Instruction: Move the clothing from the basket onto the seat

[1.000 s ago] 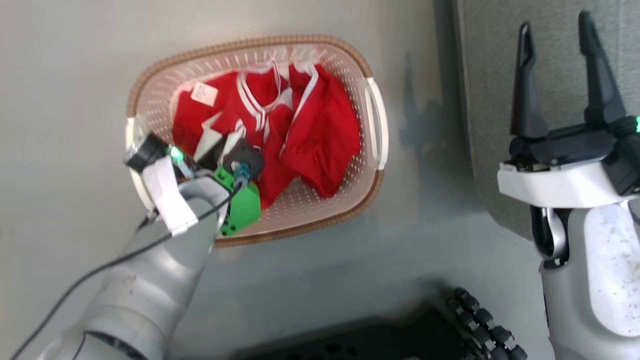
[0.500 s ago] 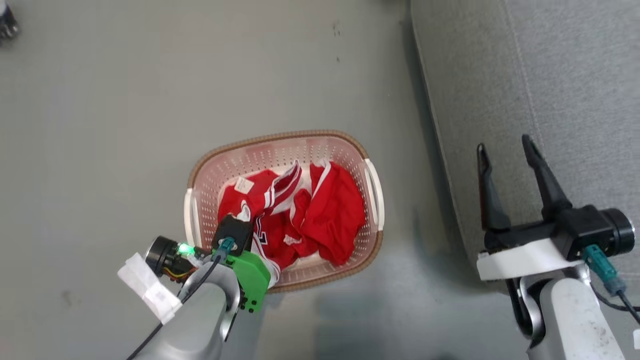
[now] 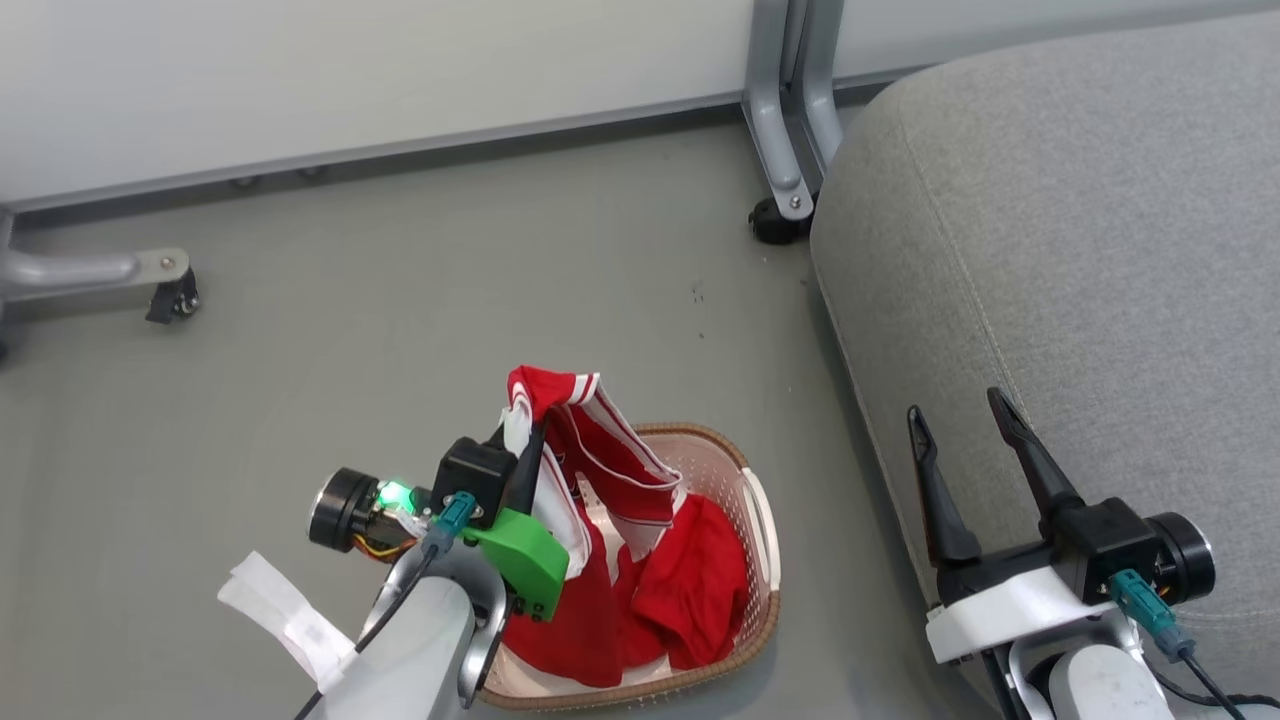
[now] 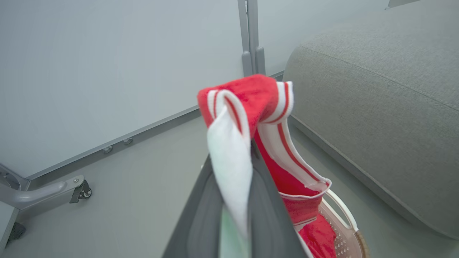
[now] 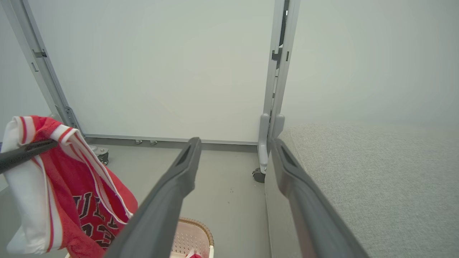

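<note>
The jersey (image 3: 600, 465) hangs by its striped trim, pinched in the jaws of the left gripper (image 3: 528, 440), with its lower part in the basket (image 3: 718, 440) beside the red garment (image 3: 690, 590). Lift until the hem clears the rim, then carry it right onto the seat (image 3: 1080, 250). The right gripper (image 3: 953, 405), jaws spread and empty, hovers at the seat's edge.

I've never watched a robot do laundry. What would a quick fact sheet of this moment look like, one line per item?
Left gripper: shut on the striped jersey, holding it up over the basket
Right gripper: open, holding nothing, beside the seat
Jersey: top pinched, lower end hanging into the basket
Plain red garment: lying in the basket
Basket: on the floor beside the seat
</note>
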`<state>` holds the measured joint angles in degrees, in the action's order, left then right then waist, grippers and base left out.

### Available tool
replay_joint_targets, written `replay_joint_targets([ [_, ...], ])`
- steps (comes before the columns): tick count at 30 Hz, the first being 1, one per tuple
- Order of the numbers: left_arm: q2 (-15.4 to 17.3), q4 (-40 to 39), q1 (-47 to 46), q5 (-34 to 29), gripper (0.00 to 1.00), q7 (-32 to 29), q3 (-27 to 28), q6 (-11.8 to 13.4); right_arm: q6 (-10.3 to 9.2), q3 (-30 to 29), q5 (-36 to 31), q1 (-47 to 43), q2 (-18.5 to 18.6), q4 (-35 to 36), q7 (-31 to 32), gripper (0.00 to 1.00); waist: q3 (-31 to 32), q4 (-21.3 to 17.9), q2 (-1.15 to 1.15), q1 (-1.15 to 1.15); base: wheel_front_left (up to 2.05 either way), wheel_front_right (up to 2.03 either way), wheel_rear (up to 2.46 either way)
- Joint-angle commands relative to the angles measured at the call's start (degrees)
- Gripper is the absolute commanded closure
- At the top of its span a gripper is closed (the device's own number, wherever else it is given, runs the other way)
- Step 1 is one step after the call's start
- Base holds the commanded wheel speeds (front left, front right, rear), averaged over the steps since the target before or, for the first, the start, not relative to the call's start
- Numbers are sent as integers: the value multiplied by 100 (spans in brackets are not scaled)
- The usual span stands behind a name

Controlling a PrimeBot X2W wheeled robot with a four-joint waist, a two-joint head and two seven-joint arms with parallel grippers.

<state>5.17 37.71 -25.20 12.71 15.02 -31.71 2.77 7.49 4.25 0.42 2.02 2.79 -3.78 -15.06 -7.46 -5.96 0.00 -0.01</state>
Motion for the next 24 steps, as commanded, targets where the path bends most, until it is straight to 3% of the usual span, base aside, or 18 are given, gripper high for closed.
replay_joint_targets([
  [1, 58, -150, 63, -92, 100, 22, 32, 9, 0, 28, 36, -124, 19, -29, -18, 0, 478, 101, 0, 1, 0, 0, 0],
  [12, 63, -1725, -230, -395, 100, 21, 212, -62, 0, 230, 93, -201, 17, -33, -18, 0, 641, 79, 0, 1, 0, 0, 0],
  [24, -54, -2152, -606, -411, 100, 15, 43, -308, 0, 857, 252, -210, 18, 196, -18, 0, 596, 165, 0, 1, 0, 0, 0],
])
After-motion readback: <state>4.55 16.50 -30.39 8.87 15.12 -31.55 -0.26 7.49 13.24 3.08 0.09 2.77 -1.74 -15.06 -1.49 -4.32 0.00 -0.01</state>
